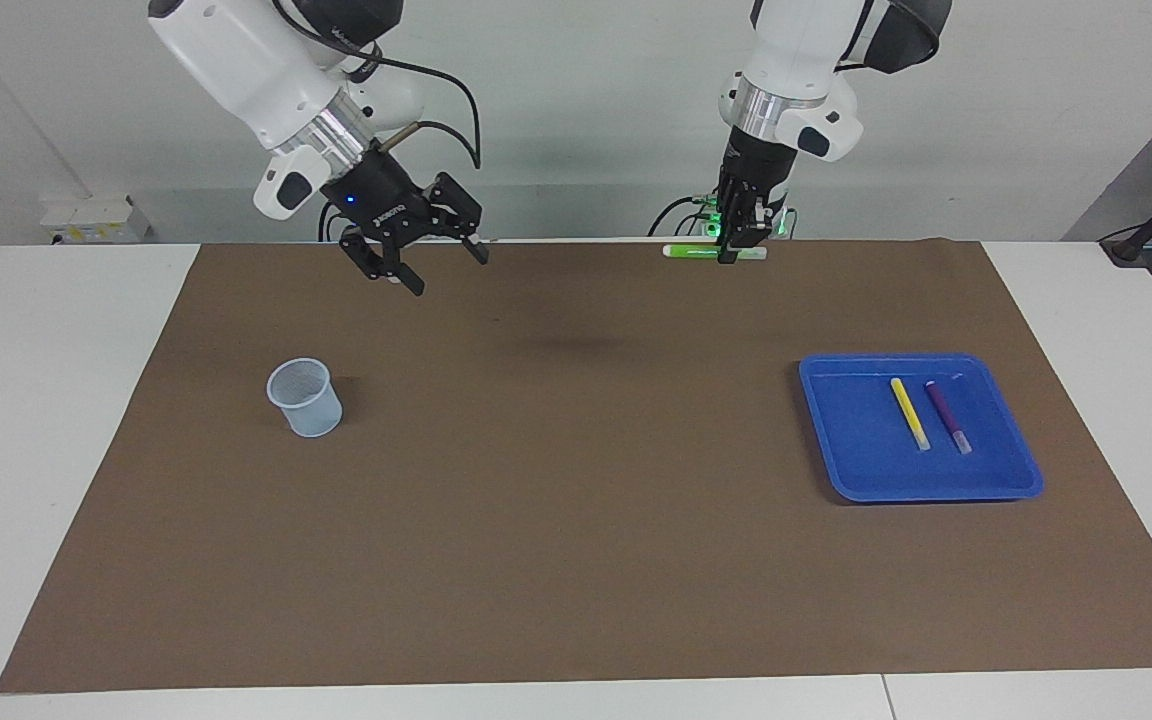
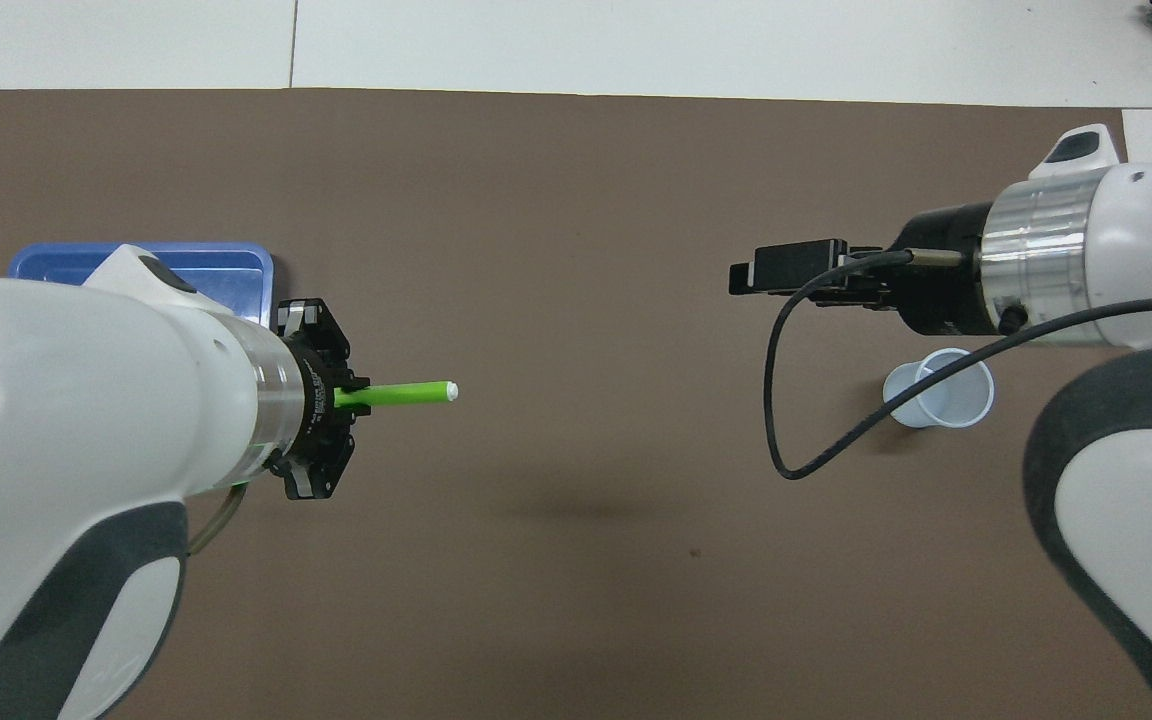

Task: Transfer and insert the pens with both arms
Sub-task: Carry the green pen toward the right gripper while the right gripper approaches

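My left gripper (image 1: 736,250) is shut on the green pen (image 1: 696,251) and holds it level in the air over the brown mat, beside the blue tray (image 1: 851,440). In the overhead view the green pen (image 2: 406,393) sticks out of the left gripper (image 2: 348,394), its white tip toward the right arm's end. My right gripper (image 1: 446,270) is open and empty, tilted, in the air over the mat near the cup (image 1: 306,398); it also shows in the overhead view (image 2: 744,276). The yellow pen (image 1: 909,413) and the purple pen (image 1: 947,415) lie side by side in the tray.
A pale translucent cup (image 2: 941,390) stands upright on the mat toward the right arm's end. The tray (image 2: 226,265) lies toward the left arm's end, mostly covered by the left arm in the overhead view. The brown mat (image 1: 576,520) covers most of the white table.
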Robot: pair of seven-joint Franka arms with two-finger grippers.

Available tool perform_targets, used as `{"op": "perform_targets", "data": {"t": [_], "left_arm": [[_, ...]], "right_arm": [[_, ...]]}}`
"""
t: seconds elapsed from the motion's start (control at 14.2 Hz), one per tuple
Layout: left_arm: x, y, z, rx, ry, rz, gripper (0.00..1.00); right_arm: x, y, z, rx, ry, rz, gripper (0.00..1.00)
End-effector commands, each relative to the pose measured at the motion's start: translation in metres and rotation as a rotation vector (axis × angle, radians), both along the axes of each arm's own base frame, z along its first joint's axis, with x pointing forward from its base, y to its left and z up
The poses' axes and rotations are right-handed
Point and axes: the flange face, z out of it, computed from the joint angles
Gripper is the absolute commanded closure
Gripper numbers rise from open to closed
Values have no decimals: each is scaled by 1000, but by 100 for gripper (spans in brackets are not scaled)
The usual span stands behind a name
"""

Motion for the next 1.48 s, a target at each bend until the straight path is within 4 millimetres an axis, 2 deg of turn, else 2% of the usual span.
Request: {"op": "perform_targets", "data": {"t": [0.0,0.14,0.35,0.42,0.56,0.63,0.85,0.92,0.99,1.13,1.41], "left_arm": [[-21,-11,2,20,22,24,100],[-30,-19,4,26,27,25,100],[-39,-31,3,30,29,30,100],[-40,-31,5,28,27,35,100],[-41,-31,5,28,26,35,100],[-41,-31,5,27,27,33,100],[-40,-31,5,29,24,26,100],[-40,-30,5,27,25,27,100],[-40,-30,5,28,25,29,100],[-40,-30,6,26,23,27,100],[-41,-28,9,23,16,29,100]], "right_arm": [[-9,12,-14,33,21,-37,0],[-13,15,-20,54,76,-97,0],[-17,25,-15,145,109,-105,0],[-21,38,-15,150,108,-106,0],[-22,51,-16,182,105,-154,0],[-27,66,-14,201,104,-146,0],[-40,80,-16,287,212,-232,0],[-46,91,-18,304,221,-239,0],[-47,93,-18,336,222,-281,0],[-57,113,-20,405,256,-357,0],[-80,135,-43,501,297,-447,0]]}}
